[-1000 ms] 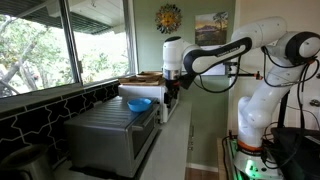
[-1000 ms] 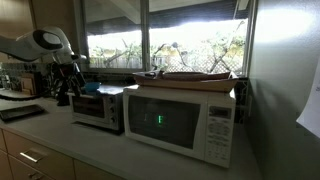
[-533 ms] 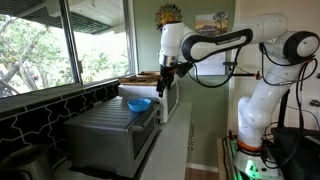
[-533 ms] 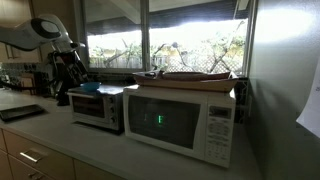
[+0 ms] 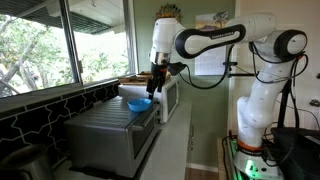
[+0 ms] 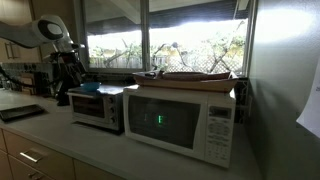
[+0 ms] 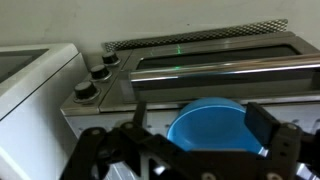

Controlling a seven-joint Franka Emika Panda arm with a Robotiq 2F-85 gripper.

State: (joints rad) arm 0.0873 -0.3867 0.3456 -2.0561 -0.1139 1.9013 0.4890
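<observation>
My gripper hangs over the toaster oven, jaws spread wide with nothing clamped between them. Right below me sits the blue bowl, upright on the oven's top, and in the wrist view it fills the gap between my fingers. In an exterior view the bowl rests at the end of the oven nearest the white microwave, and I hover just above it. I look clear of the rim, though the small, dim picture doesn't let me be sure. Three knobs show at the oven's edge, beside the microwave. A flat basket lies on top of the microwave, and the window runs along behind the counter.
</observation>
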